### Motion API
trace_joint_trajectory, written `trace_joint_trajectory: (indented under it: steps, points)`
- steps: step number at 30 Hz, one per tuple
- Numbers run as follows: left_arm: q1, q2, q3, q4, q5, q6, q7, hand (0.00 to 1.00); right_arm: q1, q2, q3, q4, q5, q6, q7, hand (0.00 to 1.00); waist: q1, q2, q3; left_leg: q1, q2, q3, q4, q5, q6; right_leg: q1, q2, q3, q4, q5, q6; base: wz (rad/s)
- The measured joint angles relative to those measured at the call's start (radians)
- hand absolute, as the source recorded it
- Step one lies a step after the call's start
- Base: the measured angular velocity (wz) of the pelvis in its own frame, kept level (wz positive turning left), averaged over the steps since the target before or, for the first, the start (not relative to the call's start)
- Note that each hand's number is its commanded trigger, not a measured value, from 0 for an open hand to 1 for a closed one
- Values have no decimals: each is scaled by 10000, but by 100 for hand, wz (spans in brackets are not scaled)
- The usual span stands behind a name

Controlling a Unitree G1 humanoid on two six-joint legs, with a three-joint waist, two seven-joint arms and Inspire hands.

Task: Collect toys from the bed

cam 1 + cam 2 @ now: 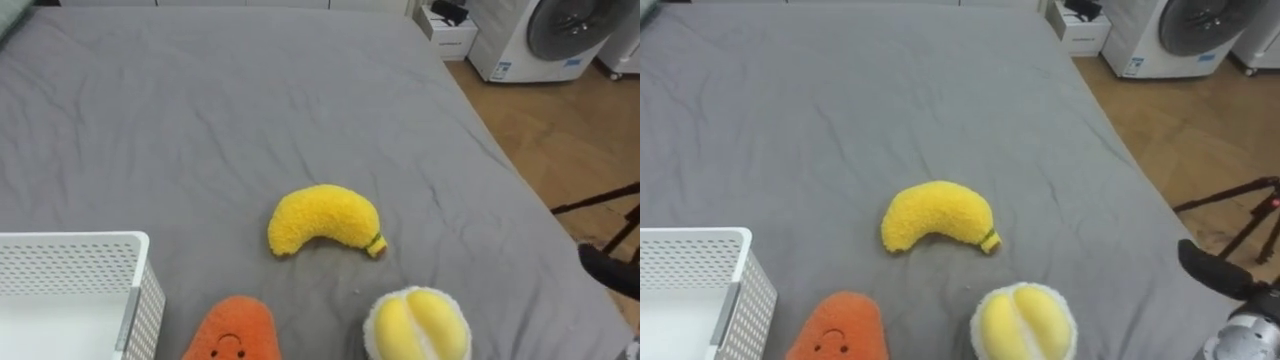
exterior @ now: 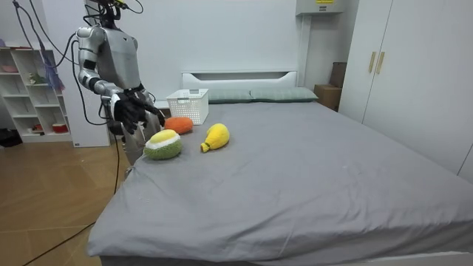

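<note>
The right hand (image 2: 131, 109), its fingers (image 1: 1206, 264) loose and empty, seems to start the first pick; next it must reach the round toy (image 1: 1023, 322) near them and close.

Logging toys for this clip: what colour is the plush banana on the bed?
The plush banana is bright yellow; the left eye view shows it best.

Silver-grey shell is covering the torso and upper arms; the right hand (image 2: 133, 111) is showing black fingers; dark cables are running up from the head and shoulders.
</note>
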Motion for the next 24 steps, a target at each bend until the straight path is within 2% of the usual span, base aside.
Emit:
trace_joint_trajectory:
  steps: [2,5,8,9,16,20,24]
  points:
    - [9,-19,0,-7,6,0,-6,0,-1,0,171,-180,-8,0,288,0,20,81,-38,2,0,3,1,0,0,-2,3,24,2,0,0,0]
    - [47,-48,1,-57,7,0,-6,0,-22,1,454,-209,-7,4,842,0,35,99,-48,4,0,3,1,3,-3,-2,1,22,10,0,0,0]
    - [67,-62,1,-83,15,-3,-6,0,-65,1,708,-211,-14,23,1356,0,32,41,-35,0,4,0,1,3,-2,-3,-3,6,19,-2,1,0]
    - [66,-61,2,-83,13,-1,-5,0,-117,1,799,-220,-40,27,1542,0,26,-40,-1,0,7,0,0,3,-2,-3,-4,-3,21,-3,1,0]
    - [154,-64,-49,-203,8,59,-5,0,-172,2,1203,-477,-107,128,2552,0,26,-220,38,-17,6,-34,-2,2,-4,8,-13,-101,-22,-2,1,1]
    - [162,-55,-293,-203,3,72,17,0,-156,42,1867,310,-196,135,3170,0,34,-308,14,-11,6,-48,-5,2,-2,21,-20,-93,-25,0,0,0]
    - [172,-68,-272,-250,16,52,3,0,50,145,2071,750,-808,434,3962,0,76,-291,-10,-20,19,-58,-2,2,-1,10,-23,-45,-20,0,0,0]
